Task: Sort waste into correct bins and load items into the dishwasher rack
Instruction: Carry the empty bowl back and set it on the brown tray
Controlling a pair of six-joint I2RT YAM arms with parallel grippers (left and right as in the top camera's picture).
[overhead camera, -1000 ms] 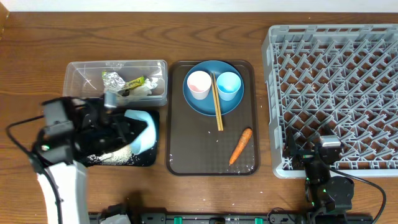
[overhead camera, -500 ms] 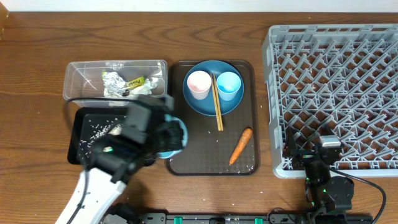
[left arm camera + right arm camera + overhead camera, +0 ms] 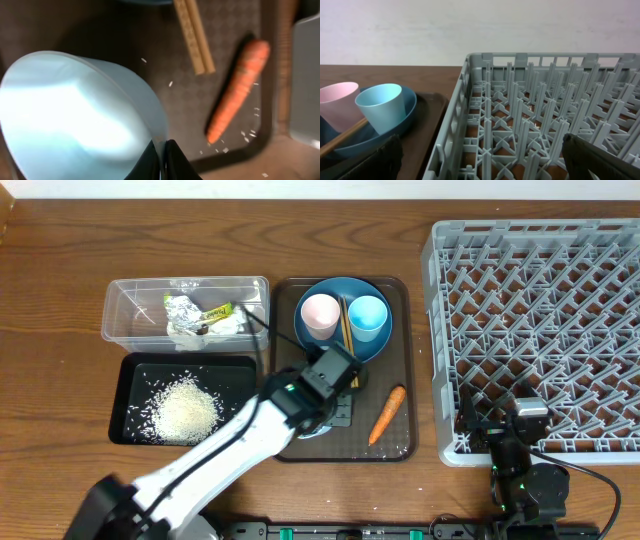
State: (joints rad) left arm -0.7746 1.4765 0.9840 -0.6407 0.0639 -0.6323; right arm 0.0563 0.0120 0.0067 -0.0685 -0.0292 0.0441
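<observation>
The yellow label (image 3: 218, 311) beside the crumpled silver foil wrapper (image 3: 180, 310) is too small to read. The left pincer (image 3: 161, 159) is clamping the rim of the small white-and-pale-blue bowl (image 3: 75, 115) over the flat brown tray (image 3: 200, 115), with the small orange carrot (image 3: 239, 87) to its right. The right pincer (image 3: 481, 150) is gaping.
</observation>
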